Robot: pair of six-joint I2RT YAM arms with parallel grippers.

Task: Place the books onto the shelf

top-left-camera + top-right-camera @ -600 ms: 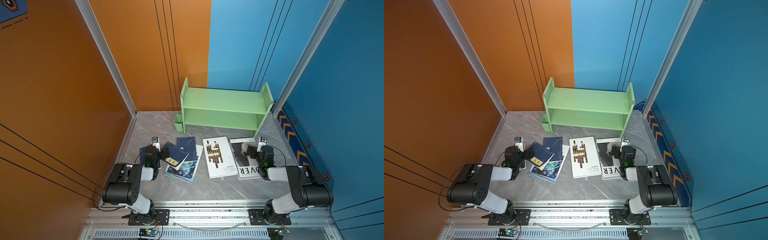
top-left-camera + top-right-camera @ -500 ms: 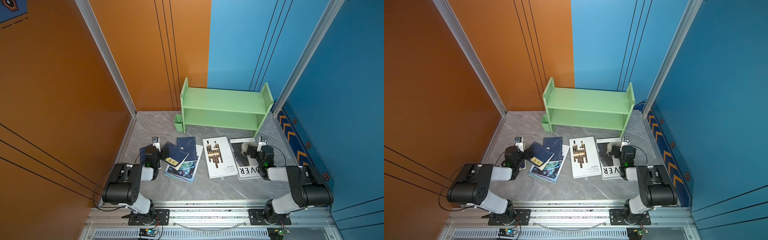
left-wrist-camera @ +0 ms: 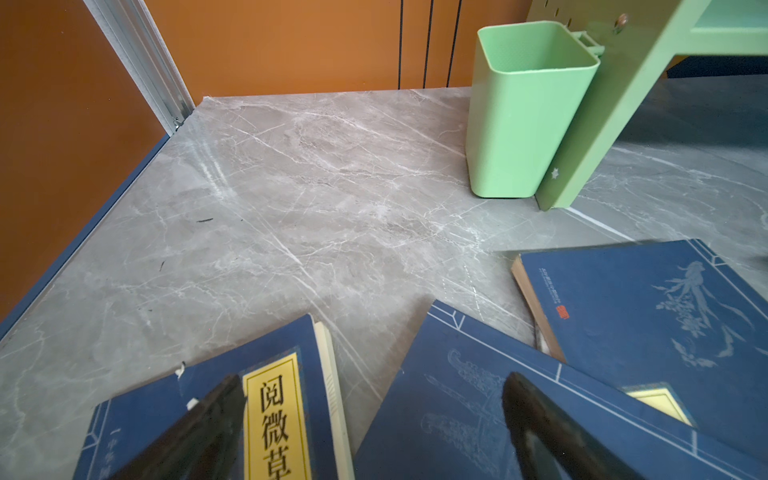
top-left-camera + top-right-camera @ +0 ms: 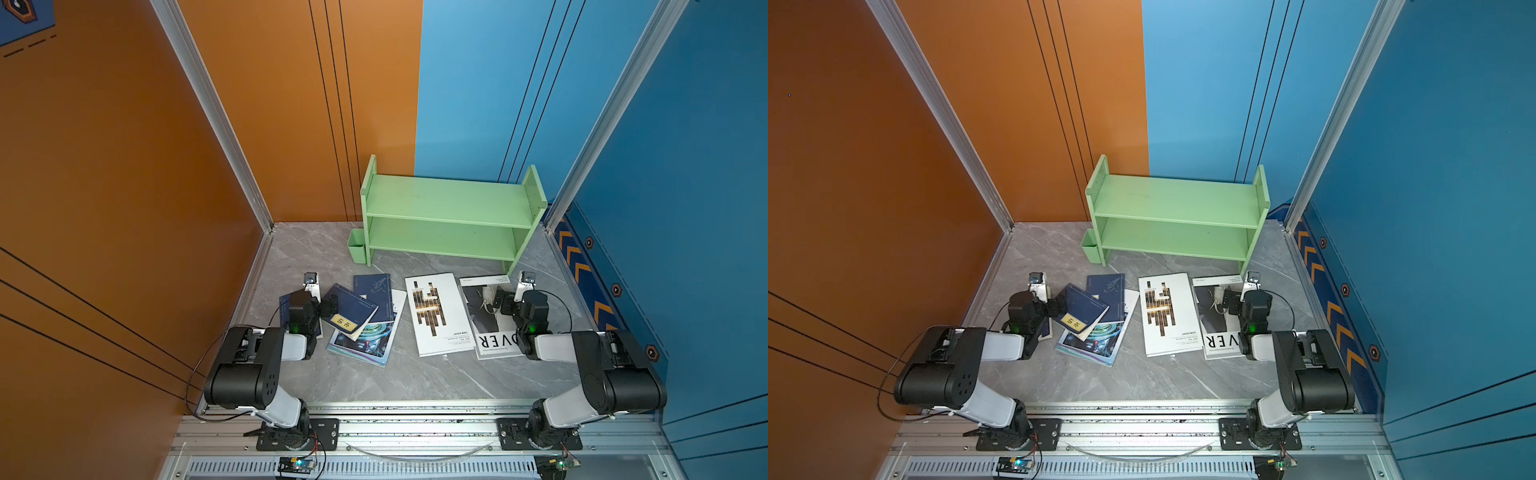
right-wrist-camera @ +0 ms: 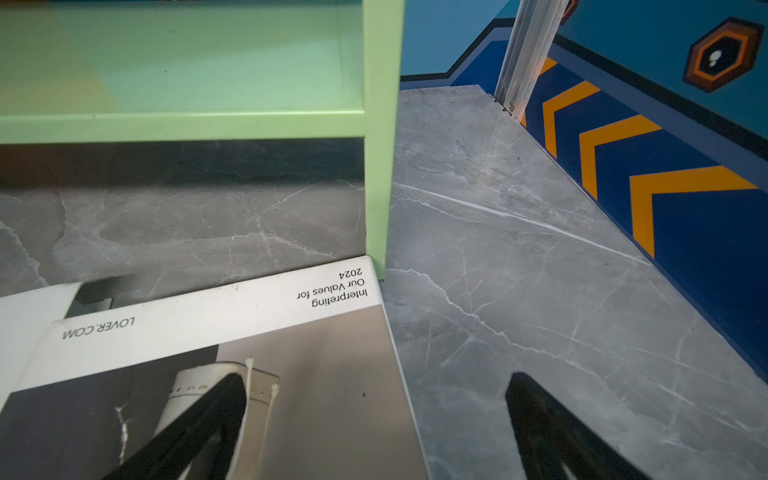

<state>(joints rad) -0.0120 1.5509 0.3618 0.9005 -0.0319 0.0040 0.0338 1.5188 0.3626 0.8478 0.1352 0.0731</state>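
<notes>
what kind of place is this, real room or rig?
Likely a staged robot test cell: orange and blue panel walls, two arms bolted to an aluminium rail, a small shelf and loose books as props.

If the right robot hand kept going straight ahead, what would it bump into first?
Most likely the green shelf: its upright side panel stands ahead of the right gripper, jaws open, just past the corner of the LOVER book. Depth is unclear, so it could touch the table first.
</notes>
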